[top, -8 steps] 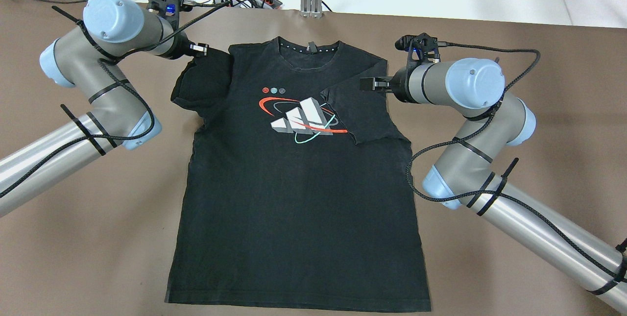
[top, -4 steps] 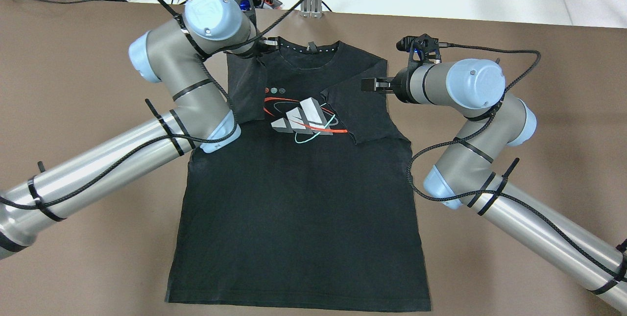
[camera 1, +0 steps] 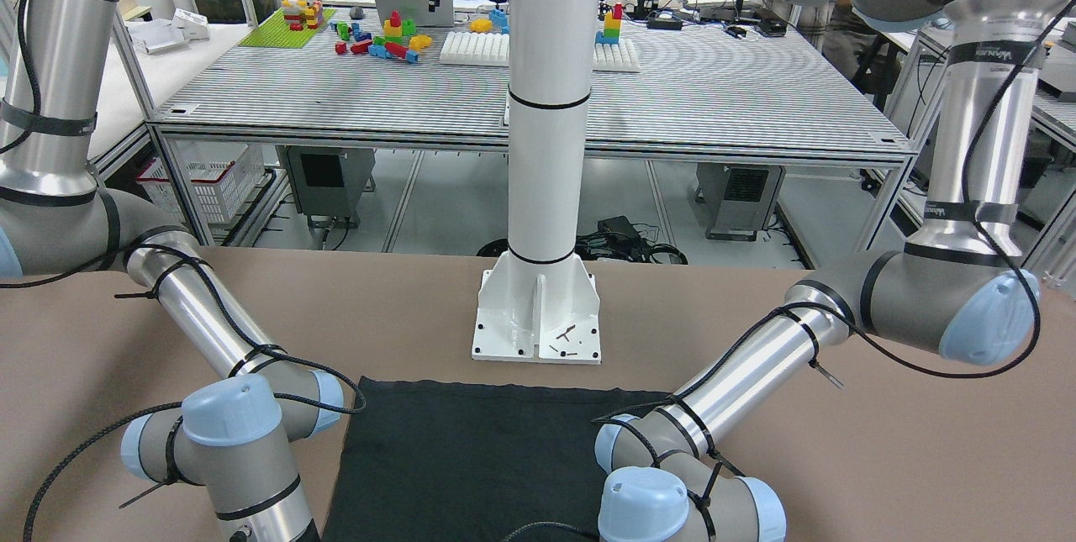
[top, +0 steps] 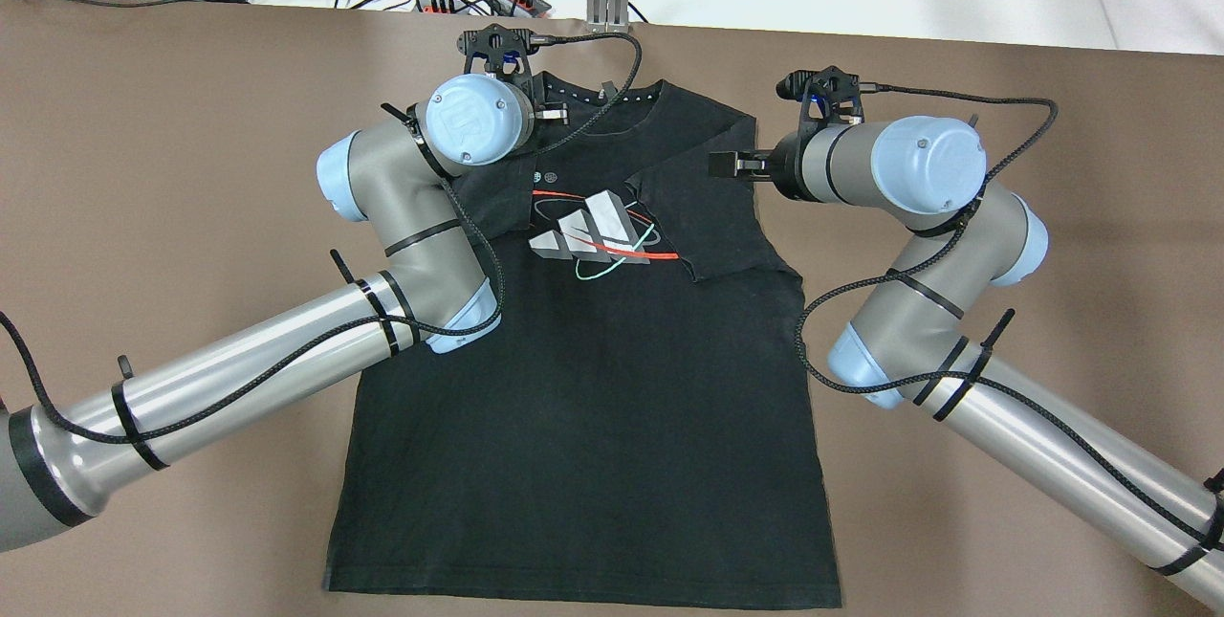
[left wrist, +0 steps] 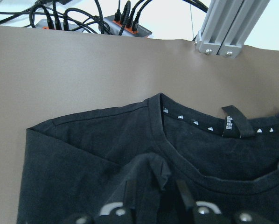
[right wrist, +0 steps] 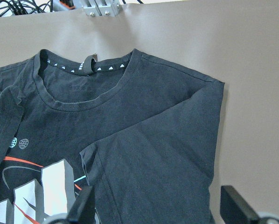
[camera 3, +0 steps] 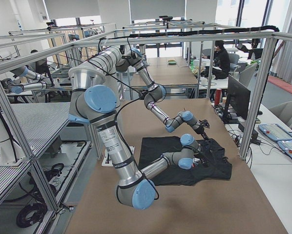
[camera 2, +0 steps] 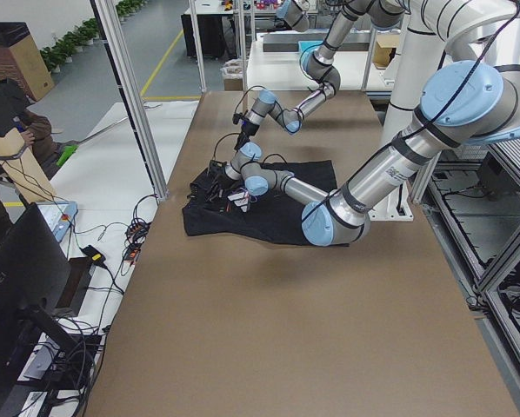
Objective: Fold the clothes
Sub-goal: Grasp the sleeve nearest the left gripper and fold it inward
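The left gripper [left wrist: 156,196] is opening its fingers and letting go of a fold of sleeve fabric, low in the middle of the left wrist view, and has carried that sleeve [left wrist: 144,175] in over the chest just below the collar [left wrist: 186,161]. The right gripper [right wrist: 156,207] is hanging with its fingers [right wrist: 83,205] spread wide and holding nothing, above the other sleeve [right wrist: 149,158], which is already lying folded inward across the print.

One garment is in play: a black T-shirt [top: 583,407] with a printed logo [top: 593,234] on the chest, lying face up in the middle of the brown table [top: 1004,502], collar toward the top of the overhead view, hem toward the bottom. The helper's plain rectangle is only what the front-facing view is catching of its lower body [camera 1: 471,458], below the white pillar's base plate [camera 1: 538,319].

The shirt is looking thin, light and limp, so it will likely be draping and sagging from any pinch and sliding easily over the smooth table; nothing about it is fragile. Hems, sleeve cuffs and shoulder seams are probably the firmest places to take hold, since a doubled edge is giving the fingers more to bite.

Count: one shirt, two sleeves, two arms, two grippers, one pillar.
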Controlling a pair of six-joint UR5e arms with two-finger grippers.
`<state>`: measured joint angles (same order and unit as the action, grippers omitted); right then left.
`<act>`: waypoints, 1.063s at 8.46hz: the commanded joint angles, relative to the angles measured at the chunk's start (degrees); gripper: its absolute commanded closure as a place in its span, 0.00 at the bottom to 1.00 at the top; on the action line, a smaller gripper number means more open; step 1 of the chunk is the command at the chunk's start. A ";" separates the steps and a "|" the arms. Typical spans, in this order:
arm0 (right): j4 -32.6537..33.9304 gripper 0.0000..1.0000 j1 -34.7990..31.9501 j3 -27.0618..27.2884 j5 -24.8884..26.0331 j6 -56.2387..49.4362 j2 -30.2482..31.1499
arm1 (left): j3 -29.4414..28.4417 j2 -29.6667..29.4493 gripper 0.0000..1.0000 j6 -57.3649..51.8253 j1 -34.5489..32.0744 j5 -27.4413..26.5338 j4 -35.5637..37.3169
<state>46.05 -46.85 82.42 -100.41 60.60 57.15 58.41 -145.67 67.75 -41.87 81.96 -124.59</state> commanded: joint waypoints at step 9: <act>13.32 0.06 -2.01 17.27 -15.43 2.07 7.86 | 33.31 27.41 0.06 15.48 -8.32 22.89 -0.30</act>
<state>52.57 -48.88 90.21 -114.77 62.60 59.89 84.39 -127.07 81.37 -50.38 104.47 -124.99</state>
